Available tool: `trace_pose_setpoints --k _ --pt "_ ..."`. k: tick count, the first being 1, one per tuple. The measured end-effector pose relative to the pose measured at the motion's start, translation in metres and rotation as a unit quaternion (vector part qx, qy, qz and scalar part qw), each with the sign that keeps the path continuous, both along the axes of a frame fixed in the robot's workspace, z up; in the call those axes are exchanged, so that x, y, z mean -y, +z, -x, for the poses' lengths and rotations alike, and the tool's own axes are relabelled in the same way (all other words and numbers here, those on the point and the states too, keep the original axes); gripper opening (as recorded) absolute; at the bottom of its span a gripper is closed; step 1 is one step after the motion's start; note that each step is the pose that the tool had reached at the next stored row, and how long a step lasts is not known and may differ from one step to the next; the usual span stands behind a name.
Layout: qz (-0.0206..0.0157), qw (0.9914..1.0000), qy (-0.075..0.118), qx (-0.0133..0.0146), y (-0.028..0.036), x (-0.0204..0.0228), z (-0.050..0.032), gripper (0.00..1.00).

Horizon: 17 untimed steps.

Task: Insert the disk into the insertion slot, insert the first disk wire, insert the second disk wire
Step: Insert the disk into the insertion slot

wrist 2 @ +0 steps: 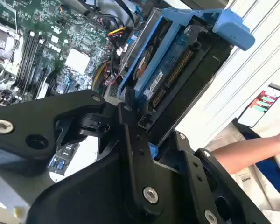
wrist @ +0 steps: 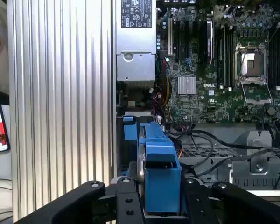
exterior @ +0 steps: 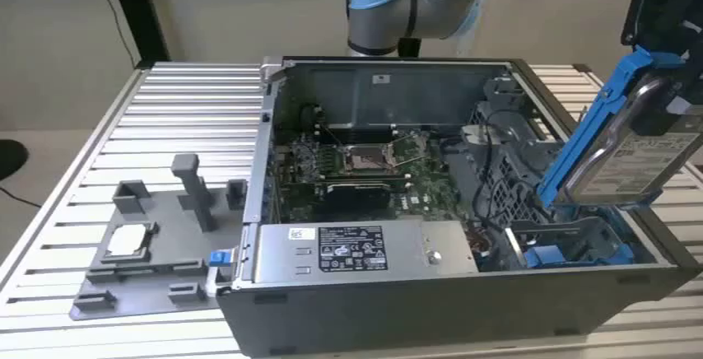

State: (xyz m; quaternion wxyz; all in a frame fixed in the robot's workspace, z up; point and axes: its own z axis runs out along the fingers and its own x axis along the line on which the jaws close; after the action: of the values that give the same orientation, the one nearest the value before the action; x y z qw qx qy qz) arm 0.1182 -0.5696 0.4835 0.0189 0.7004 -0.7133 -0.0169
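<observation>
The tool (wrist: 161, 193) is clenched on the disk (exterior: 635, 151). The disk hangs tilted just above the slot (exterior: 565, 242), at the computer case's (exterior: 439, 314) edge on the exterior view's right.

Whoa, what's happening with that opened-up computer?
A robot arm's gripper is clamped on the disk, a silver hard drive in a blue carrier. It holds the disk tilted above the open computer case, over the grey drive cage at the exterior view's right. The disk is not inserted yet.
</observation>
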Motion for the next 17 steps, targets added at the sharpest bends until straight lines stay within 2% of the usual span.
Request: trace_pose_setpoints --k 13,14,17 --pt "0.0001 1.0 0.0 -0.0006 0.0001 -0.0001 0.0 0.0" --pt "-0.0011 1.0 0.0 -0.0007 0.0 0.0001 -0.0001 0.0" --pt "-0.0077 0.99997 0.0 -0.0007 -0.0015 -0.0001 0.0 0.0"
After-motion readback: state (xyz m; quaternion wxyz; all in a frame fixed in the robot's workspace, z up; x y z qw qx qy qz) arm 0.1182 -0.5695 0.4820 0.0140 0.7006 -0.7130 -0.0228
